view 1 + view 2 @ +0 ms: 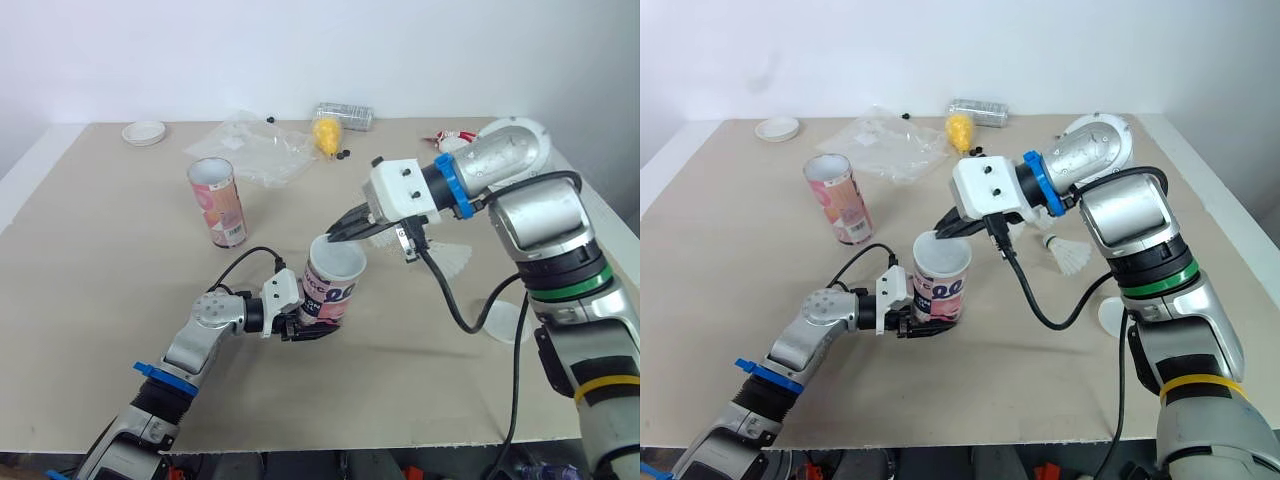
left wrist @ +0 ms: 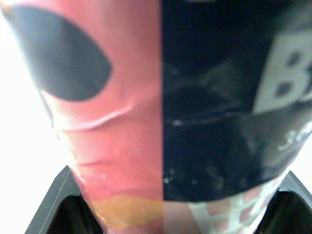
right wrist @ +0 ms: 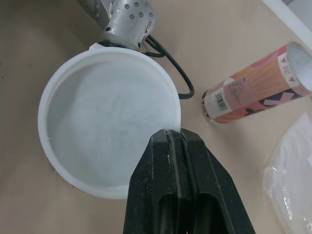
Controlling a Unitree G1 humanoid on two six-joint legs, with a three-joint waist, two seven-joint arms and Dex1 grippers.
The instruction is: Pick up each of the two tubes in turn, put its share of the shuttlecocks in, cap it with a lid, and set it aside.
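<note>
A pink and navy tube (image 1: pixel 328 297) stands tilted near the table's middle, with my left gripper (image 1: pixel 308 326) shut around its lower part; the left wrist view shows its wall (image 2: pixel 161 112) close up. A white lid (image 1: pixel 337 262) sits on its top. My right gripper (image 3: pixel 174 132) comes in from the right, fingers shut on the lid's rim (image 3: pixel 109 122). A second pink tube (image 1: pixel 218 205) stands open farther back on the left. A few white shuttlecocks lie on the table just right of my right gripper.
A translucent lid (image 1: pixel 505 322) lies near the right edge, and a white lid (image 1: pixel 145 132) at the back left. A crumpled plastic bag (image 1: pixel 250 148), a yellow item (image 1: pixel 325 135), a clear container (image 1: pixel 345 115) and a red-white shuttlecock (image 1: pixel 452 140) lie along the back.
</note>
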